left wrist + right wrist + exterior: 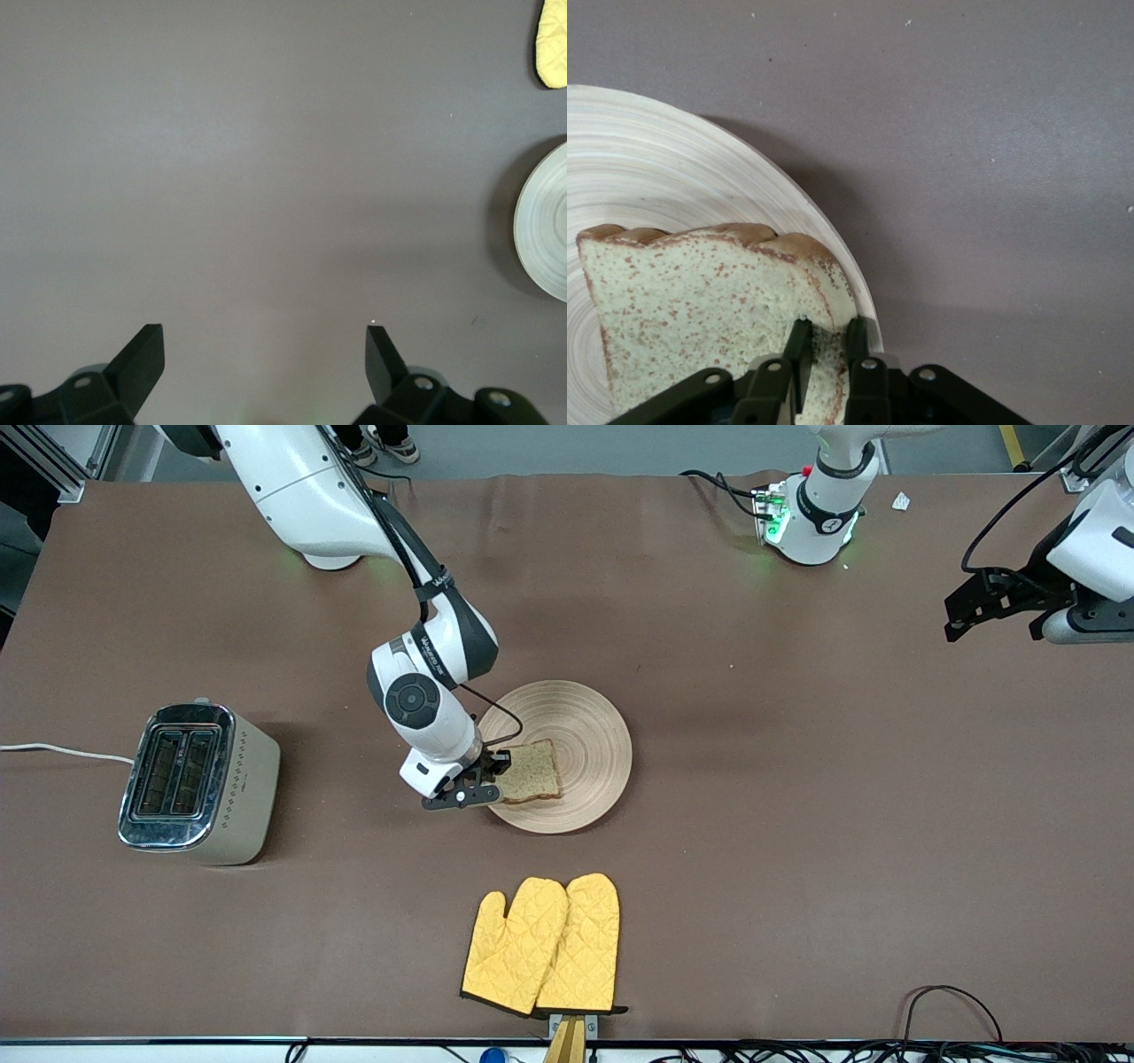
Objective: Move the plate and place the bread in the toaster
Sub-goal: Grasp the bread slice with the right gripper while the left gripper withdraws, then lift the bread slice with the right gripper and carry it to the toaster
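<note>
The round light-wood plate point(585, 735) lies mid-table with the speckled brown bread point(532, 771) on its part nearer the front camera. My right gripper point(496, 778) is shut on the bread's edge at the plate's rim toward the right arm's end. In the right wrist view the fingers point(799, 345) pinch the crust of the bread point(700, 301), which is still flat on the plate point(673, 177). The cream toaster point(199, 782) with chrome top stands toward the right arm's end. My left gripper point(966, 615) is open and empty, waiting up at the left arm's end; its view shows open jaws point(264, 341) over bare table.
Two yellow oven mitts point(545, 943) lie near the table's front edge, nearer the front camera than the plate. A white power cord point(62, 751) runs from the toaster off the table's end. The plate's rim point(545, 226) and a mitt's tip point(554, 40) show in the left wrist view.
</note>
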`<state>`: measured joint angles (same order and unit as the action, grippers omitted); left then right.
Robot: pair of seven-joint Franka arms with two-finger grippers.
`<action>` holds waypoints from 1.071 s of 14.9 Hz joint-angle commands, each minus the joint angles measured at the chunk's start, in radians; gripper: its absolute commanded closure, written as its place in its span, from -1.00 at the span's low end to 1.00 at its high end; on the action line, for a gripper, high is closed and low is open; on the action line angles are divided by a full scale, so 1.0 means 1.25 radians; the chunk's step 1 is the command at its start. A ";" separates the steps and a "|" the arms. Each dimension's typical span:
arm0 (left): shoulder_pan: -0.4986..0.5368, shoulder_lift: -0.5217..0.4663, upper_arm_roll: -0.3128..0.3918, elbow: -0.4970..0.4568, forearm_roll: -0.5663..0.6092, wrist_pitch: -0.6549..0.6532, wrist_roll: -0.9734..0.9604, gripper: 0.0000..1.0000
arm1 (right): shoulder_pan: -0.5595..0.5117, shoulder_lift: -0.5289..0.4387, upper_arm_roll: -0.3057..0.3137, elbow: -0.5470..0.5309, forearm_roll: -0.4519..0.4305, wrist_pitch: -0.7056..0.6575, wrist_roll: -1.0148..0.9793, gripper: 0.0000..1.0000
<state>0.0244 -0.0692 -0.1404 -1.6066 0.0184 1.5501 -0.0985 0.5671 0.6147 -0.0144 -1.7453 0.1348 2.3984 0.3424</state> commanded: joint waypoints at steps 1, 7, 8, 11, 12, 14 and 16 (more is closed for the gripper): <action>0.000 0.010 0.008 0.018 -0.009 0.010 0.020 -1.00 | 0.002 -0.001 0.002 -0.013 -0.013 0.004 0.001 0.94; 0.014 0.064 0.013 0.088 -0.010 -0.020 0.049 -1.00 | -0.011 -0.047 -0.001 0.051 -0.012 -0.183 0.028 0.99; 0.025 0.063 0.014 0.089 -0.011 -0.020 0.051 -1.00 | -0.012 -0.060 -0.014 0.076 -0.013 -0.243 0.056 0.99; 0.023 0.059 0.010 0.089 -0.011 -0.041 0.055 -1.00 | -0.011 -0.132 -0.073 0.124 -0.043 -0.404 0.067 0.99; 0.025 0.057 0.010 0.091 -0.011 -0.041 0.057 -1.00 | -0.012 -0.165 -0.089 0.124 -0.079 -0.441 0.067 0.99; 0.027 0.058 0.012 0.112 -0.024 -0.041 0.058 -1.00 | -0.013 -0.190 -0.138 0.147 -0.110 -0.527 0.064 0.99; 0.031 0.054 0.018 0.110 -0.036 -0.050 0.062 -1.00 | -0.012 -0.191 -0.187 0.200 -0.146 -0.625 0.048 0.99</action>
<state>0.0559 -0.0002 -0.1262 -1.4923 -0.0016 1.5196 -0.0409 0.5532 0.3864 -0.2052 -1.5345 0.0042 1.7046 0.4023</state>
